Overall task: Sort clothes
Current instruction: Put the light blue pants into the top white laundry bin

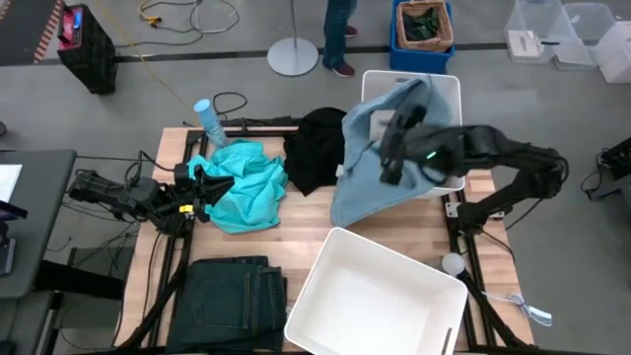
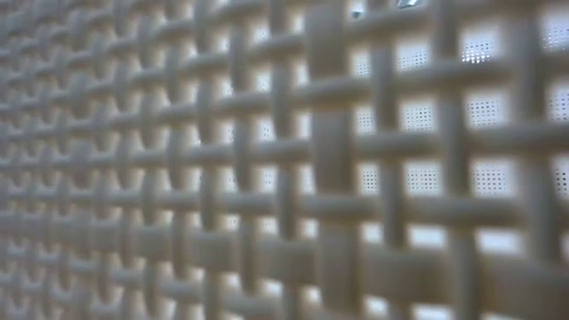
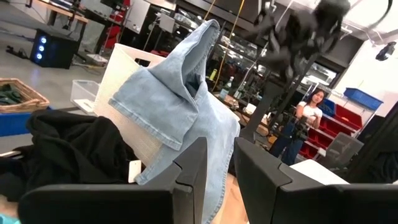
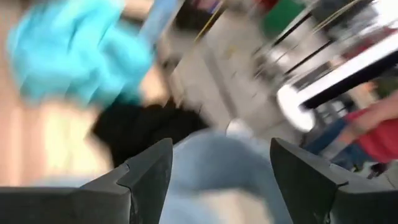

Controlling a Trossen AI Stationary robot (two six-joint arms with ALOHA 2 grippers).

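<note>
The pale blue denim piece point(image 1: 380, 168) hangs over the left rim of the far white bin point(image 1: 444, 89), its lower end on the table; it also shows in the left wrist view point(image 3: 180, 93). My right gripper point(image 1: 394, 148) is open just above it, its fingers apart from the cloth point(image 4: 211, 162). My left gripper point(image 1: 202, 187) is nearly shut, level, at the left edge of the turquoise top point(image 1: 242, 187). The black top point(image 1: 315, 148) lies heaped at the far middle. The dark jeans point(image 1: 232, 296) lie folded at the near left.
A large white bin point(image 1: 375, 296) stands at the near right, and its lattice wall point(image 2: 284, 160) fills the low view. A pale blue bottle point(image 1: 209, 120) lies at the far left corner. A person point(image 3: 305, 118) stands in the room beyond the table.
</note>
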